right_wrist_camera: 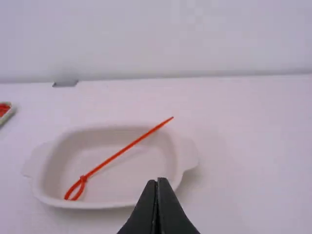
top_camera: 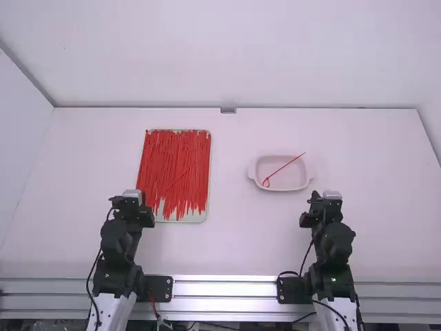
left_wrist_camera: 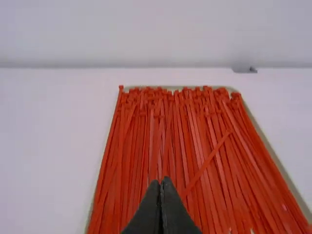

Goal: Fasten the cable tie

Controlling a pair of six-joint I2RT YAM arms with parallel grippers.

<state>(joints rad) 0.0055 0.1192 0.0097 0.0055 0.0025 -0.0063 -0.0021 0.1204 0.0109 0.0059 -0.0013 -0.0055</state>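
Work, as I judge it, stands between two ties: one cable tie lies fastened in the white dish, and no other tie is taken up yet. Both my jaws are closed and hold nothing. The left jaws hang over the near end of the tray, which carries the thick bundle of red ties. The right jaws are near the dish, on the side of my bases, and apart from its rim. The fastened tie is thin and red. One end is drawn into a small loop that rests on the dish floor by the near left corner, and the long straight tail goes up slantwise and sticks out over the far right rim. If another tie is to be fastened, the next move should be for the left jaws to open and come down on one single tie. This asks for care, because the ties lie packed side by side and touch each other. One loose tie lies slantwise across the rest, and I think it would be the easiest to separate. After that the right jaws must take the tail and pass it through the head.
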